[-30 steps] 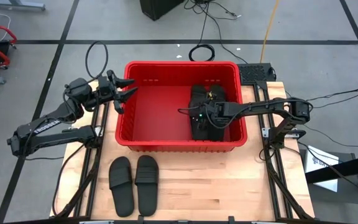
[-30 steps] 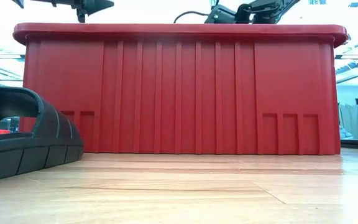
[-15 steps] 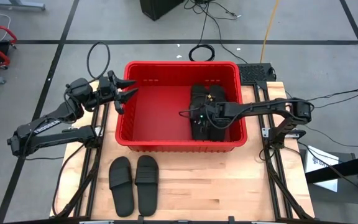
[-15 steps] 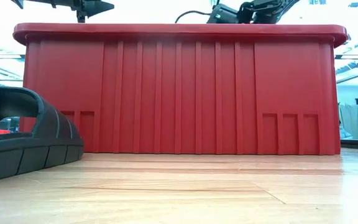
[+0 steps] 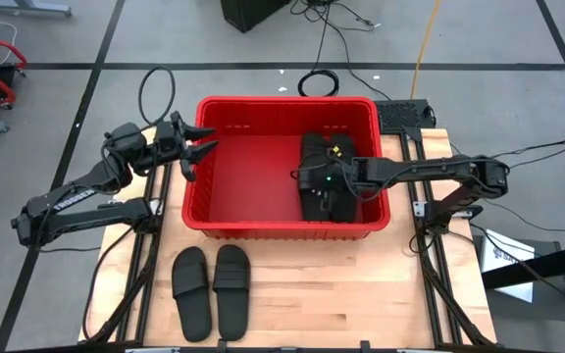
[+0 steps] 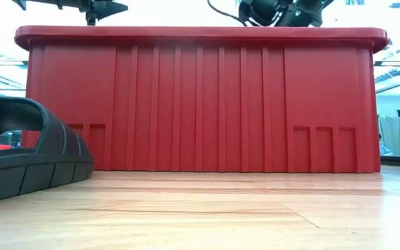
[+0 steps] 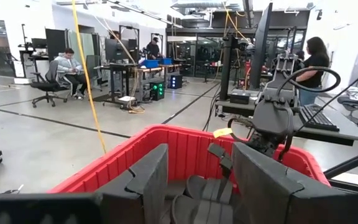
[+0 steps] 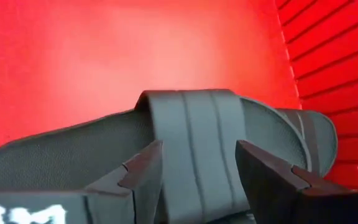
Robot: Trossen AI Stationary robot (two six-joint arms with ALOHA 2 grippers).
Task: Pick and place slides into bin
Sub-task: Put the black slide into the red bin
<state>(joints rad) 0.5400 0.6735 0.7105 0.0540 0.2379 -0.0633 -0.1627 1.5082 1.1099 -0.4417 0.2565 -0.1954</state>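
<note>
The red bin (image 5: 253, 167) stands at the table's far middle. Black slides (image 5: 327, 181) lie piled on its floor against the right wall. My right gripper (image 5: 302, 178) hovers open just above the top slide (image 8: 73, 155), its fingers on either side of the ribbed strap (image 8: 194, 121) without touching it. Two more slides (image 5: 212, 290) lie side by side, soles down, on the table in front of the bin; one shows at the left of the low view (image 6: 26, 156). My left gripper (image 5: 199, 147) waits open and level over the bin's left rim.
The bin's left half (image 5: 238, 172) is bare red floor. Wooden table (image 5: 312, 294) lies open to the right of the two loose slides. Cables and equipment lie on the floor beyond the table; people show far off in the left wrist view.
My right gripper has risen from the pile of slides in the bin and drawn a little toward the table's right edge. The slides in the bin lie where they were.
</note>
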